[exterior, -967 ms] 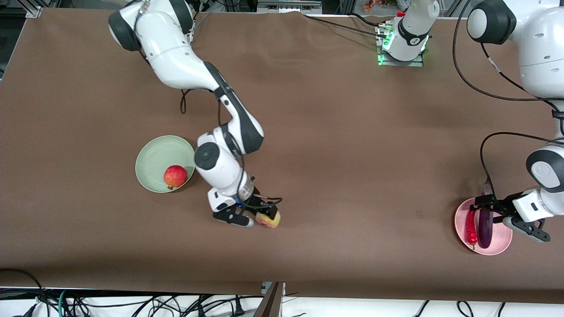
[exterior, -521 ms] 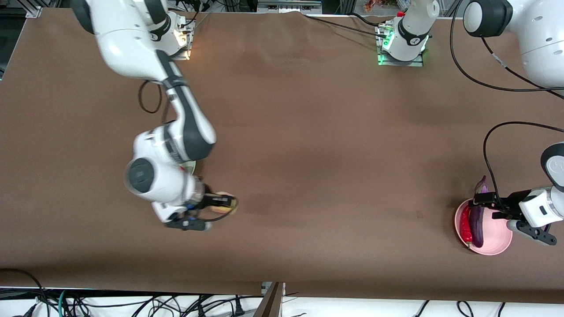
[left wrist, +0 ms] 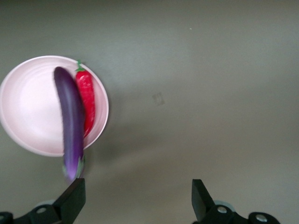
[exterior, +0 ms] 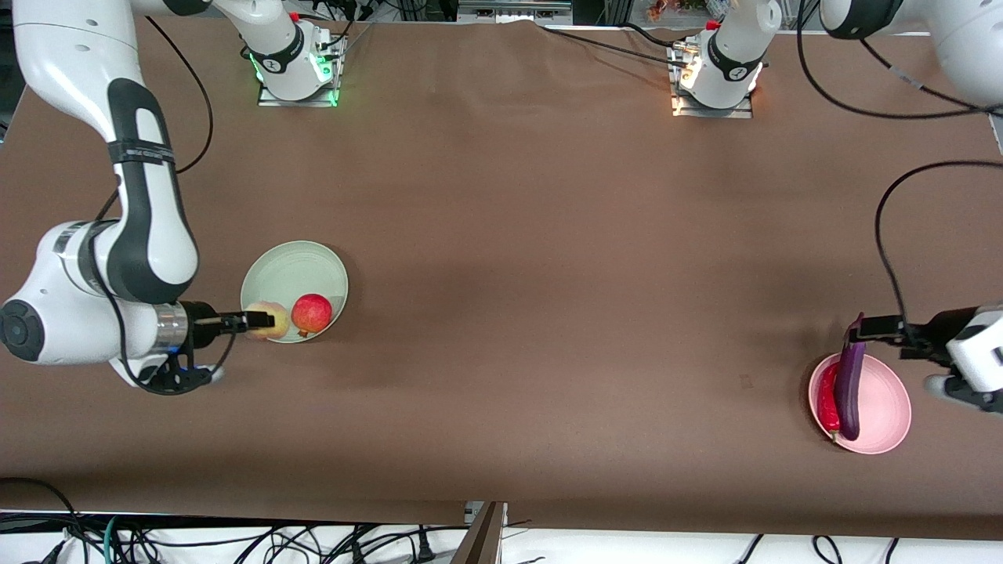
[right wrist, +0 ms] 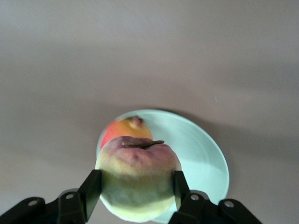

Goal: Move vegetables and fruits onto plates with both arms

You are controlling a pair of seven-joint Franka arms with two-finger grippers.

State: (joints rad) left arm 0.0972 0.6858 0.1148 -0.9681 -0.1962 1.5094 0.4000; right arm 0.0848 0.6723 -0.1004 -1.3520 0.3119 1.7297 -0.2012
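a brown cloth-covered table [exterior: 548, 235] fills the front view, with both arm bases bolted along its top edge, each base lit, and a tangle of black cables on the floor along the bottom edge.

the pale green plate [exterior: 290, 270] sits toward the right arm's end of the table. the red pomegranate-like fruit [exterior: 312, 313] lies in it at about 5 o'clock on the plate. the right gripper [exterior: 255, 320] hangs over the plate's rim at about 7 o'clock, its fingers clamped on the peach [exterior: 266, 321], which sits just beside the red fruit.

the pale pink plate [exterior: 881, 407] lies toward the left arm's end. the red chili pepper [exterior: 827, 403] lies along its rim at 9 o'clock, and the purple eggplant [exterior: 849, 388] lies beside it, its stem end sticking out past the rim at 11 o'clock. the left gripper [exterior: 881, 329] hovers over that stem end with its fingers spread wide and nothing between them.

the right wrist view shows what the front view cannot: both fingers pressed flat on the peach's sides, its stem dimple facing the camera, the red fruit peeking out above it. the left wrist view shows the wide gap between the left fingertips, the eggplant's stem end close by one of them.
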